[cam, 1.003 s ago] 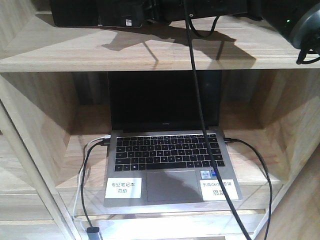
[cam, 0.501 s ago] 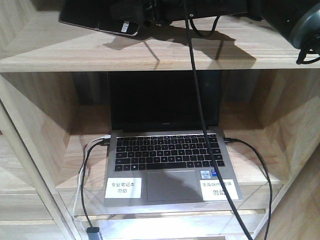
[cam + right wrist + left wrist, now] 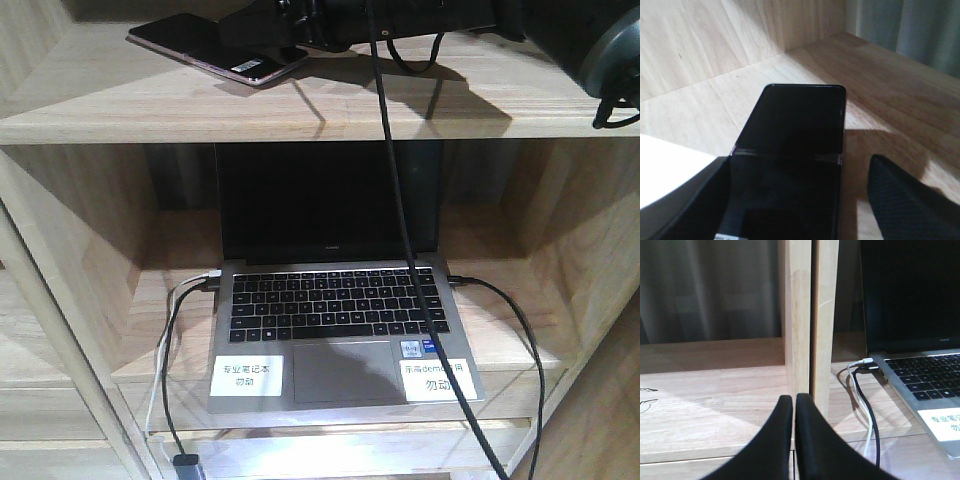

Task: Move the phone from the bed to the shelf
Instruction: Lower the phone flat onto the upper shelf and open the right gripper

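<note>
The glossy black phone (image 3: 200,45) with its white barcode sticker lies flat on the top shelf (image 3: 300,105) of the pale wood unit. In the right wrist view the phone (image 3: 795,135) rests on the shelf board (image 3: 705,100) between the fingers of my right gripper (image 3: 800,162), which is open. One finger (image 3: 900,195) stands clear of the phone's edge; the other sits close beside it. My left gripper (image 3: 792,400) is shut with nothing in it, in front of a wooden upright (image 3: 810,315). The bed is out of view.
An open silver laptop (image 3: 340,330) sits on the lower shelf, with cables (image 3: 170,330) plugged into both its sides. A black cable (image 3: 385,200) hangs down across it from my right arm. The laptop (image 3: 920,380) is right of the left gripper.
The phone came down from the top edge of the view onto the top shelf. It now lies flat there.
</note>
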Tool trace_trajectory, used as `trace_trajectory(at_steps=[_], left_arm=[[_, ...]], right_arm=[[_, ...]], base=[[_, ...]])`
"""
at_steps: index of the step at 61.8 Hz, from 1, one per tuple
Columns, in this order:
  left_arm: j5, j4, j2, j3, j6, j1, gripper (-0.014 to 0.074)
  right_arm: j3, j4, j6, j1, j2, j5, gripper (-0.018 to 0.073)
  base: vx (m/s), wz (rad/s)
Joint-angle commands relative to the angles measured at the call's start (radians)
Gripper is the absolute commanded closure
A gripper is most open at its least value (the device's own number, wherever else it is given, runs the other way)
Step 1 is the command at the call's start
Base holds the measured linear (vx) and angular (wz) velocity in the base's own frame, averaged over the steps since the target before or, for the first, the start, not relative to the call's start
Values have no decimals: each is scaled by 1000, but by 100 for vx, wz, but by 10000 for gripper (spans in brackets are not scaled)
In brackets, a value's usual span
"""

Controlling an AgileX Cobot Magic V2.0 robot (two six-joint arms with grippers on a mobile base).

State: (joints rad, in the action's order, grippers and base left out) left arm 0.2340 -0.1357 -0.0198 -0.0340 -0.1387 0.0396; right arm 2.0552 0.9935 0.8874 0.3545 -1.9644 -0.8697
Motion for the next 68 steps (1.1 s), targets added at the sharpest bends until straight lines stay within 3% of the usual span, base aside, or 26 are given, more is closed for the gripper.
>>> trace_trajectory(at_steps=[1, 19, 41, 55, 68], left_arm=[[-71, -10, -5, -2, 4, -1, 596], [-71, -10, -5, -2, 4, -1, 596], [-71, -10, -5, -2, 4, -1, 596], [-71, -10, -5, -2, 4, -1, 596], [-71, -10, -5, -2, 4, -1, 596]], right_arm=[[32, 36, -1, -3, 66, 44, 16], [32, -23, -3, -4, 120, 42, 42], [32, -166, -119, -4, 225, 39, 140], [31, -288, -256, -4, 295, 21, 306], [29, -413, -390, -4, 358, -7, 571]], base=[[0, 0], [0, 0], [0, 0], [0, 0], [0, 0]])
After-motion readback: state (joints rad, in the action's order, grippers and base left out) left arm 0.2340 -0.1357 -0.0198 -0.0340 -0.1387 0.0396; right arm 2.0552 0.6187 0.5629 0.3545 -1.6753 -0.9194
